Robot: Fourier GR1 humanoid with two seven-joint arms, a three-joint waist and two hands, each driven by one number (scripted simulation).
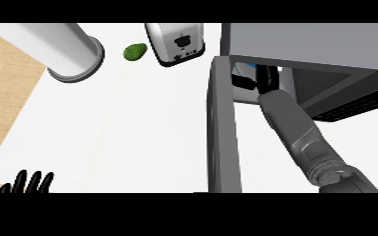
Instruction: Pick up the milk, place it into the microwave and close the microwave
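The microwave (310,45) stands at the right with its door (221,130) swung open toward me, seen edge-on. My right forearm reaches into the cavity. The right hand (266,79) is inside the opening, its black fingers open beside the milk (242,70), a white carton with blue marks that is mostly hidden by the hand and the door's edge. Whether the carton rests on the microwave's floor cannot be told. My left hand (26,182) rests open at the lower left edge, fingers up, far from the microwave.
A silver toaster (175,42) stands at the back, just left of the microwave. A green fruit (134,52) lies beside it. A large white cylinder (70,50) stands at the back left, and a wooden surface (15,85) borders the white counter there.
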